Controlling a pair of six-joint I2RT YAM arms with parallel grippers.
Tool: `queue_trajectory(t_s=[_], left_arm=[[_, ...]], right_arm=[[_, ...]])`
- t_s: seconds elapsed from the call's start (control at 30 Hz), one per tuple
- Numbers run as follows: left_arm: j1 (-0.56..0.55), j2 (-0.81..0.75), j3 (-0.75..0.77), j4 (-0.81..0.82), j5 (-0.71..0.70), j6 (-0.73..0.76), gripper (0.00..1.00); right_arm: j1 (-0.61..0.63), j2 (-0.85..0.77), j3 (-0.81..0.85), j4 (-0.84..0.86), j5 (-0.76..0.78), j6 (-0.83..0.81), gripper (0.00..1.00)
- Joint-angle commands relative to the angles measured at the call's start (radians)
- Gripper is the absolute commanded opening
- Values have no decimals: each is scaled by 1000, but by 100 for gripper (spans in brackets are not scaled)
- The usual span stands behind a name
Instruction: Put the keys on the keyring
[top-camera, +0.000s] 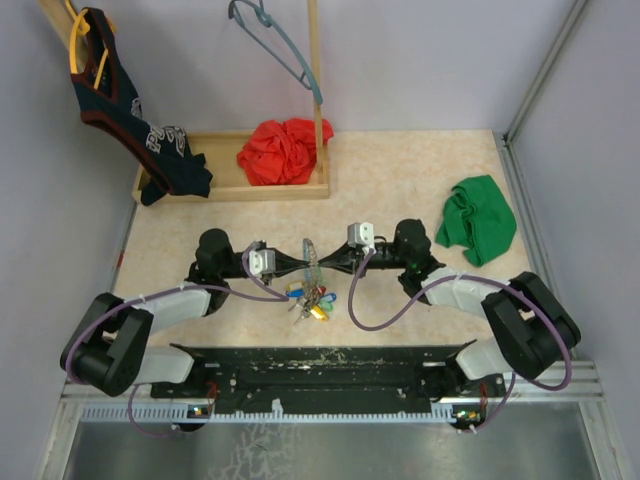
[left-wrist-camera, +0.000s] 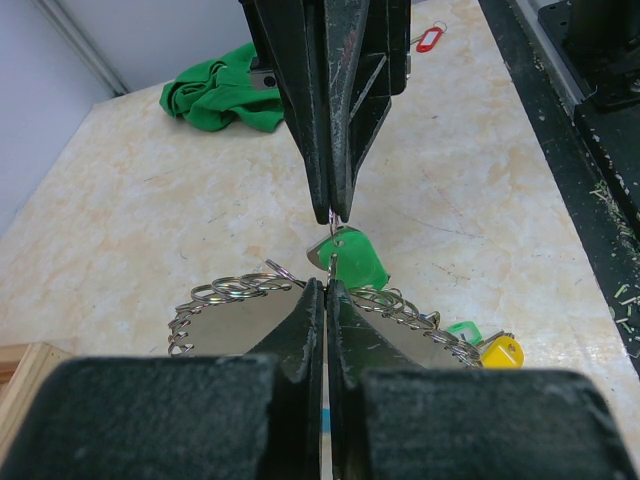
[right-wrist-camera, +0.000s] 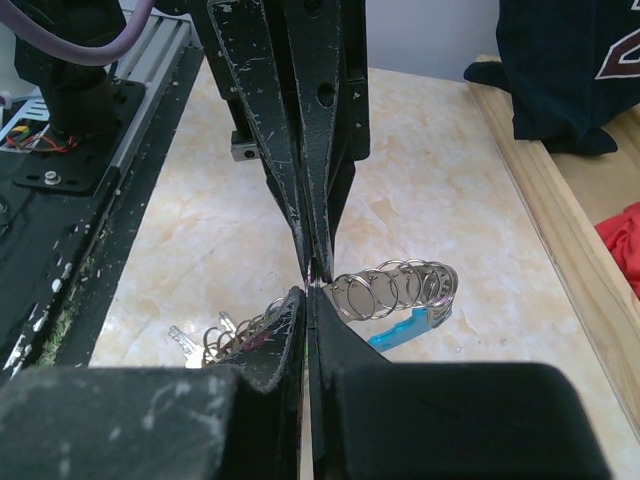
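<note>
Stretching inward tip to tip, left tool (top-camera: 298, 262) and right tool (top-camera: 325, 262) clamp keyring (top-camera: 311, 250)

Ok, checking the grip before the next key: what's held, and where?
The left hand and right hand both pinch the keyring on its thin hoop, tip to tip at nearly one spot.

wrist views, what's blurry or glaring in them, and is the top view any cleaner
Left wrist view: the base of the left tool fills the bottom as a dark, soft blur, and the metal rings glint. Right wrist view: the same blur low on the right tool, with bright highlights on the rings. Top view: even light, soft shadows, but the keys are too small to tell apart.
</note>
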Motion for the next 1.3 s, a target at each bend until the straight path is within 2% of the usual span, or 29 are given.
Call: queue_trajectory(t_s=[0.0, 0.8, 1.27], left_arm=[[6, -12, -6, 48, 30, 0, 0], [6, -11, -6, 59, 46, -10, 0], [7, -15, -9, 54, 35, -2, 0]], right_arm=[[12, 2, 49, 17, -19, -8, 0], [27, 13, 61, -9, 21, -23, 0], [15, -82, 27, -84, 48, -65, 0]])
